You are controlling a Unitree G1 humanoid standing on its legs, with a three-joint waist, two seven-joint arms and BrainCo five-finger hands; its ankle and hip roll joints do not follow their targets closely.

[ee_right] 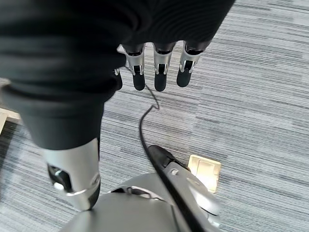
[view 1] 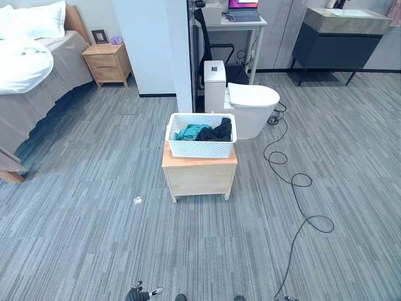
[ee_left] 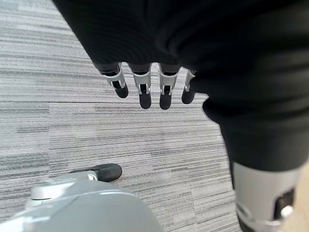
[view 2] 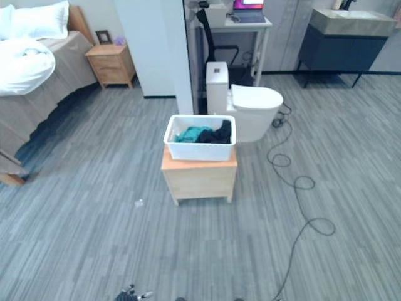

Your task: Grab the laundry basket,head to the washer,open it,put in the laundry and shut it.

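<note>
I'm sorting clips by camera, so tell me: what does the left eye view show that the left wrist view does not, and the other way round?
The left eye view takes in the room: a white laundry basket with teal and black clothes, standing on a small wooden cabinet, a toilet behind it and a bed at far left. The left wrist view gives the left robot hand from close, fingers relaxed, holding nothing. Both share the grey striped carpet.
</note>
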